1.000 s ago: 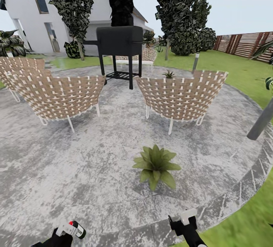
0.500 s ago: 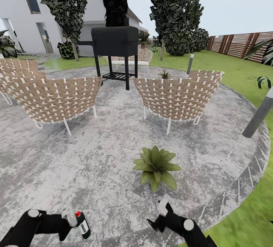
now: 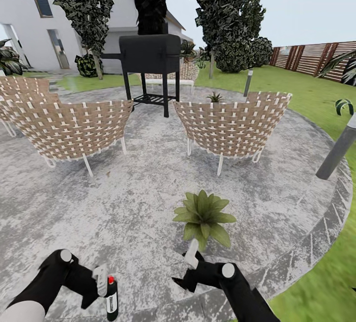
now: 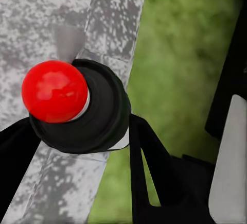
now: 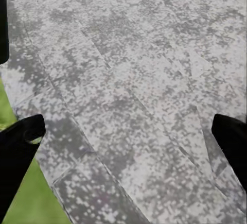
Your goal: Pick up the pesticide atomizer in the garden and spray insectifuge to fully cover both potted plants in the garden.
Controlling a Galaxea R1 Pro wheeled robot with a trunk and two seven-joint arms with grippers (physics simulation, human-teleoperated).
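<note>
The pesticide atomizer (image 3: 111, 300) is clamped upright in the left gripper (image 3: 103, 282) at lower left; the right gripper (image 3: 190, 262) is held open and empty; the nearer potted plant (image 3: 202, 216), at lower centre, is judged next, so the nozzle must be aimed there.

Slim dark pesticide atomizer bottle with white label and red cap (image 3: 111, 298): upright, clamped in the left gripper (image 3: 104, 282) low over the grey stone patio (image 3: 123, 203); in the left wrist view its round red cap (image 4: 55, 91) sits atop a black collar; first potted plant, a low rosette of broad pointed green leaves (image 3: 202, 216), stands on the patio, pot hidden by foliage; second small spiky plant (image 3: 214, 97) shows beyond, behind a woven chair; green lawn (image 3: 316, 100) and brown slatted fence (image 3: 316, 58) border the patio.
</note>
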